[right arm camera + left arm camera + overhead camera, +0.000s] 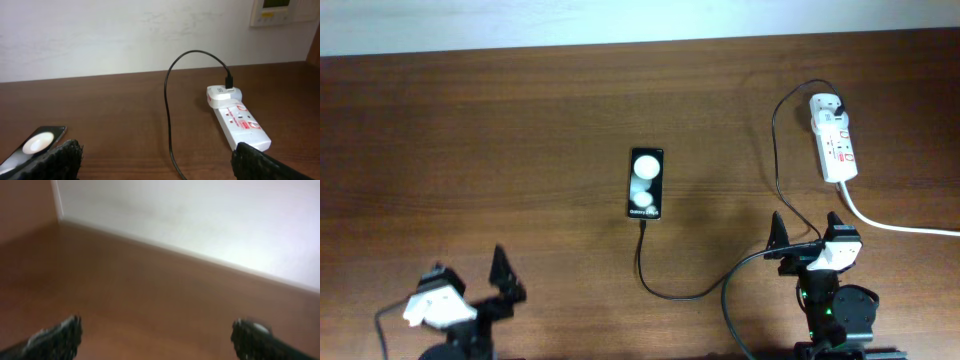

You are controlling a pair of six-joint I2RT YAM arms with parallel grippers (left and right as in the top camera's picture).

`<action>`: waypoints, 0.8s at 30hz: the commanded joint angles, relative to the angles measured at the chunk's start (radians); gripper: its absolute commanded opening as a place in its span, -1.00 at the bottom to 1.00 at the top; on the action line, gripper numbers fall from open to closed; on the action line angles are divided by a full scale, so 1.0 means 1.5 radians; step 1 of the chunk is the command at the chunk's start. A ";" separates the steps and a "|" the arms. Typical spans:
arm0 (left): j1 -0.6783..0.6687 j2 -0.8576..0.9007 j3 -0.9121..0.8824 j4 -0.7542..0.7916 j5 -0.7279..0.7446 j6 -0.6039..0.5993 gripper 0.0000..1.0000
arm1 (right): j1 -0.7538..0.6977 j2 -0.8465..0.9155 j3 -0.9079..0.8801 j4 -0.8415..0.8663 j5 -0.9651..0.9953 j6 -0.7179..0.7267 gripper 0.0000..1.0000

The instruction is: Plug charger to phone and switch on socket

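Observation:
The black phone (pixel 645 185) lies flat mid-table with two white round patches; its corner also shows in the right wrist view (pixel 37 141). The thin black charger cable (pixel 665 294) meets the phone's near end, loops past my right arm and rises to a black plug (pixel 840 102) seated in the far end of the white socket strip (pixel 833 143). In the right wrist view the cable (pixel 169 125) and the strip (pixel 239 122) lie ahead. My right gripper (pixel 806 228) (pixel 157 157) is open and empty, near the strip. My left gripper (pixel 468 268) (pixel 157 335) is open and empty, front left.
The strip's thick white cord (pixel 900 228) runs off to the right edge. A white wall (pixel 125 35) stands behind the table's far edge, with a wall panel (pixel 277 11) at top right. Another dark cable (pixel 732 320) runs down to the front edge beside my right arm.

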 commanded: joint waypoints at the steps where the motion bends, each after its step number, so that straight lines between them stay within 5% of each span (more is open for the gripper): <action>1: -0.003 -0.002 -0.120 0.140 0.071 0.009 0.99 | 0.005 -0.005 -0.005 -0.002 0.003 0.001 0.97; 4: -0.003 -0.003 -0.201 0.289 0.092 0.053 0.98 | 0.005 -0.005 -0.005 -0.002 0.003 0.001 0.97; 9: -0.003 -0.003 -0.299 0.396 0.100 0.113 0.98 | 0.005 -0.005 -0.005 -0.002 0.003 0.001 0.97; 13: -0.003 -0.003 -0.306 0.384 0.101 0.188 0.98 | 0.005 -0.005 -0.005 -0.002 0.003 0.001 0.97; 24: -0.003 -0.003 -0.306 0.359 0.117 0.203 0.99 | 0.005 -0.005 -0.005 -0.002 0.003 0.001 0.97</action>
